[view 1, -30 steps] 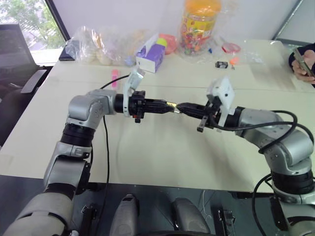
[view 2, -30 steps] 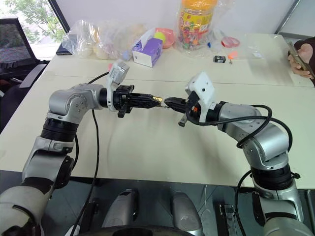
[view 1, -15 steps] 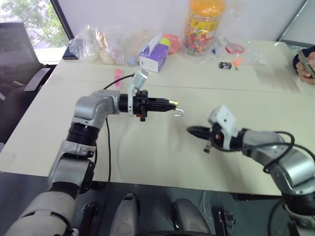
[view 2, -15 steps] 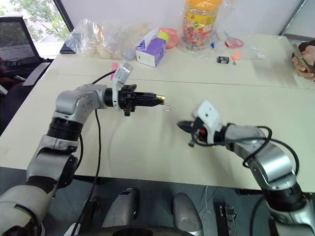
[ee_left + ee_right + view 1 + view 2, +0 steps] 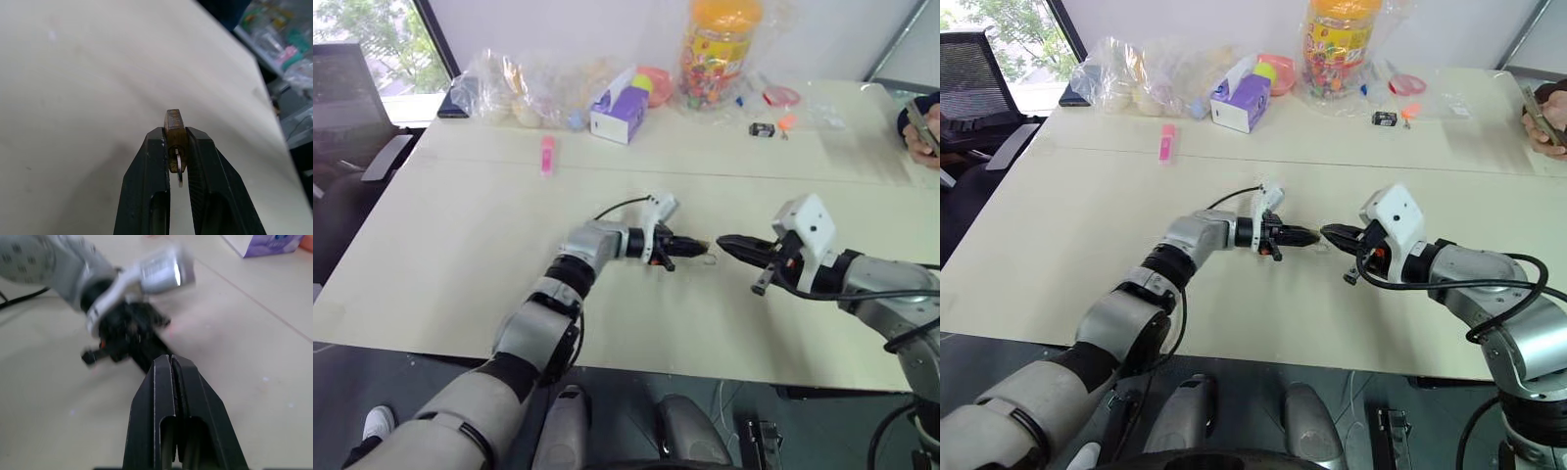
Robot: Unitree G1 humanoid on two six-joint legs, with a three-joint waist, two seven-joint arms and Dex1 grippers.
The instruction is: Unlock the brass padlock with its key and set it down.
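Brass padlock [image 5: 175,131] pinched between left hand [image 5: 690,247] fingertips, frame centre, now low over table [image 5: 460,225], shackle swung open | right hand [image 5: 732,242] fully closed, drawn back from lock since a second ago, key not discernible | both hands lower than before

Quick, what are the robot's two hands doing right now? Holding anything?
Left gripper: closed on the brass padlock, low over the table.
Right gripper: shut, with nothing visible between its fingers.
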